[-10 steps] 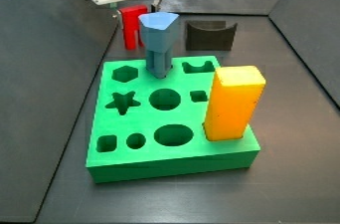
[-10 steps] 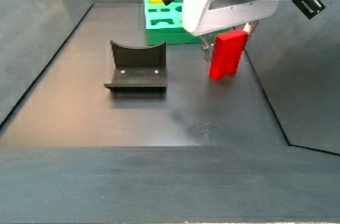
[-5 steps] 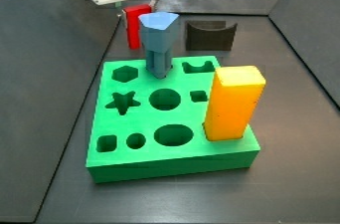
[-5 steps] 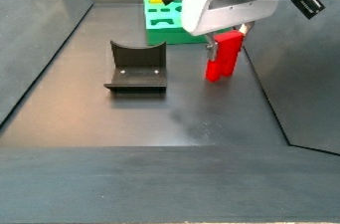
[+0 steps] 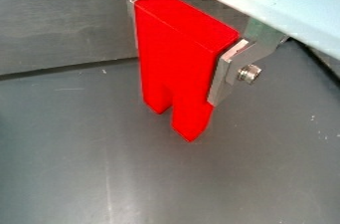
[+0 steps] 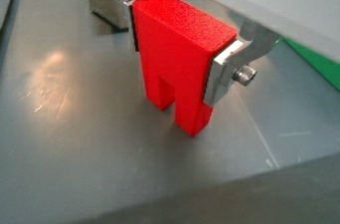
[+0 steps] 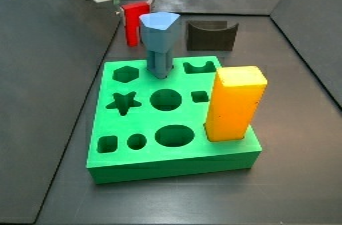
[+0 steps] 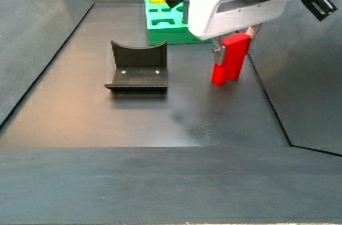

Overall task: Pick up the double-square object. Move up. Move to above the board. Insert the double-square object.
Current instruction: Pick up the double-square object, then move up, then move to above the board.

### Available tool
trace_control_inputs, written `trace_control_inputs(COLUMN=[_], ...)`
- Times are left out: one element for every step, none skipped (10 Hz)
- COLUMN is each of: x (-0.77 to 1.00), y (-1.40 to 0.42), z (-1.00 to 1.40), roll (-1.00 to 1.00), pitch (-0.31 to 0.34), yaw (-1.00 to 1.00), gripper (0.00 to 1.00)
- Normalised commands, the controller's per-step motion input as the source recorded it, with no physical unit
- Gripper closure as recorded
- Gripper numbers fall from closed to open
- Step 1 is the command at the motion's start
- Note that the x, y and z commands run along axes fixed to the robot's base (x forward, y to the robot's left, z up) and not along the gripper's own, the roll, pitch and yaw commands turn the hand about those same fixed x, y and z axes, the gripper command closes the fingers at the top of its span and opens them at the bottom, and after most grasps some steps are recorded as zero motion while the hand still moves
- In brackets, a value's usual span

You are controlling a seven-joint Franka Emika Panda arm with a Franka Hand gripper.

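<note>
The double-square object is a bright red block with a groove between two legs, standing upright. The gripper is shut on its upper part, one silver finger on each side, as both wrist views show. In a side view the gripper holds the red block behind the far left corner of the green board. In a side view the red block hangs under the gripper close to the dark floor. I cannot tell whether it touches the floor.
A blue pentagonal block stands in the board's far side. A tall orange-yellow block stands at its right edge. The dark fixture stands behind the board, also seen in a side view. Sloping dark walls enclose the floor.
The gripper stays shut on the red block. Gripper and block have shifted slightly sideways.
</note>
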Motion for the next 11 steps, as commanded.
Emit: trace_control_inputs(x=[0.0,0.0,0.0,-0.04,-0.08,-0.06,-0.05,-0.04,0.29,0.31,0.3], y=[0.0,0.0,0.0,-0.06,-0.05,-0.03,-0.01,0.0,0.2,0.21,0.2], z=[0.0,0.0,0.83,0.82,0.72,0.56,0.46,0.31,1.0,1.0,1.0], roll=[0.0,0.0,0.0,-0.01,0.0,0.02,0.03,0.05,0.06,0.07,0.06], pitch=[0.0,0.0,0.0,0.015,0.035,0.036,0.041,0.039,0.26,0.265,0.275], yaw=[0.0,0.0,0.0,-0.02,-0.02,-0.02,-0.02,-0.02,0.06,0.06,0.04], gripper=[1.0,1.0,1.0,1.0,1.0,1.0,1.0,1.0,1.0,1.0,1.0])
